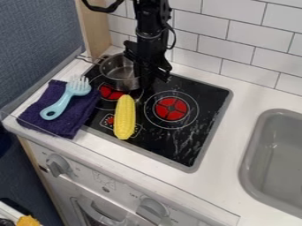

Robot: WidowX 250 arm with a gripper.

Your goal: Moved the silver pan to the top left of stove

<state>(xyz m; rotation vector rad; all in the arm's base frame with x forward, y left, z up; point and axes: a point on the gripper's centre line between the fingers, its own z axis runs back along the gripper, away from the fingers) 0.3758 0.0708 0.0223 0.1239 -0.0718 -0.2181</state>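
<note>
The silver pan (119, 73) sits at the top left of the black stove (198, 121), upright, its handle pointing left toward the wooden post. Directly at the pan's right side hangs the gripper (144, 81), low over the stove, with its lower part overlapping the pan's right rim. Against the dark stove top I cannot make out how the gripper's tips stand, or whether they touch the pan.
A yellow corn cob (125, 117) lies on the stove just in front of the pan. To the left, a light blue brush (66, 97) rests on a purple cloth (45, 110). A grey sink (277, 154) is at the right; a tiled wall stands behind.
</note>
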